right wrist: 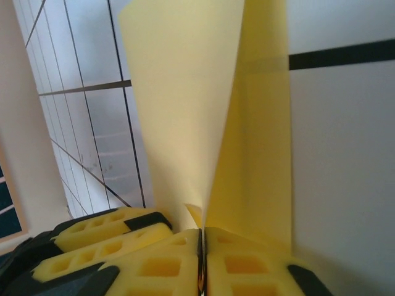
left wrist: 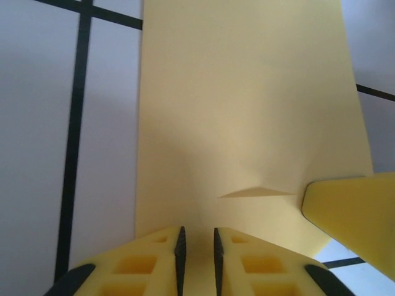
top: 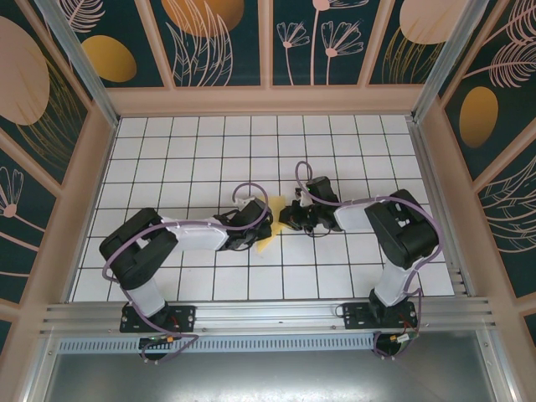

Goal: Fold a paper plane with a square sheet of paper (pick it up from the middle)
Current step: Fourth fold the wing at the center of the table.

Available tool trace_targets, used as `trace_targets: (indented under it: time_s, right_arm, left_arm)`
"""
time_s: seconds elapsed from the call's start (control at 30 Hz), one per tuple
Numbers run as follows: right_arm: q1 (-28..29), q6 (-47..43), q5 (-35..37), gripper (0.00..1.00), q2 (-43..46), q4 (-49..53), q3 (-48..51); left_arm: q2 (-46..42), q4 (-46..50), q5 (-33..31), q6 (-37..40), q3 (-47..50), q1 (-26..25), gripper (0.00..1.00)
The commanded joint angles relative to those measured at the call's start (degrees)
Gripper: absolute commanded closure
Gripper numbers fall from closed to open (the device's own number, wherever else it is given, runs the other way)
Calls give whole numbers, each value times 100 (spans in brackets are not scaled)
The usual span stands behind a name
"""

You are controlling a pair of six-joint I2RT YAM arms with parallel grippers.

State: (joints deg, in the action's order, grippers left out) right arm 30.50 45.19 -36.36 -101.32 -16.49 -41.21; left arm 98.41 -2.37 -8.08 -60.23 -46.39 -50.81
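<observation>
Between the nearly closed yellow fingers of the right pincer (right wrist: 202, 237), a fold of the thin, plain yellow square sheet of paper (right wrist: 185, 111) is pinched. The jaws are nearly shut on it with only a small gap left. Just across from it, the left pincer (left wrist: 197, 240) is seen parted by only a narrow slit and set low over the sheet, and nothing is visibly gripped in it.

Outward from the right pincer, the sheet is held up in two layers, one curved loosely over the other. Its other part is laid flat on the white table (top: 335, 151) ruled with black lines, near the middle between the two arms.

The task is judged to be at an early stage: a lengthwise fold is being formed, yet no pointed nose or wings can be made out, so most of the creasing is left. The paper is seen as smooth and matte, with one small pucker near the left pincer.
</observation>
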Motion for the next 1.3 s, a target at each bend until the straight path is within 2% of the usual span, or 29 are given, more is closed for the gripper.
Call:
trace_targets:
  time_s: [0.0, 0.13, 0.33, 0.47, 0.57, 0.67, 0.83, 1.03, 1.27]
  right_arm:
    - [52, -20, 24, 94, 9, 11, -15]
    - [52, 1, 368, 99, 349, 248, -35]
    - [52, 165, 1094, 100, 895, 967, -255]
    - [183, 591, 1608, 100, 1055, 1367, -433]
    - [236, 1081, 1948, 100, 1135, 1426, -454]
    - [320, 1621, 2249, 100, 1240, 1486, -432]
    - [447, 2237, 2815, 100, 1343, 1848, -595]
    - [438, 2472, 2727, 100, 1022, 2307, -1023]
    - [378, 2416, 2422, 100, 735, 2382, -1200]
  left_arm:
    - [-329, 277, -130, 11, 37, -8, 72]
    - [-681, 298, -257, 86, 95, -8, 62]
    - [-1386, 175, -561, 330, 374, -8, 36]
    - [-1858, -98, -613, 709, 616, -8, 21]
    - [-2148, -328, -615, 1049, 804, -2, 14]
    - [-2336, -549, -542, 1609, 922, -5, 10]
    - [-2507, -1511, -238, 2804, 1324, -6, 6]
    - [-2601, -2846, 62, 3952, 1771, -5, 12]
    - [-1990, -2796, -22, 4800, 1502, -7, 14]
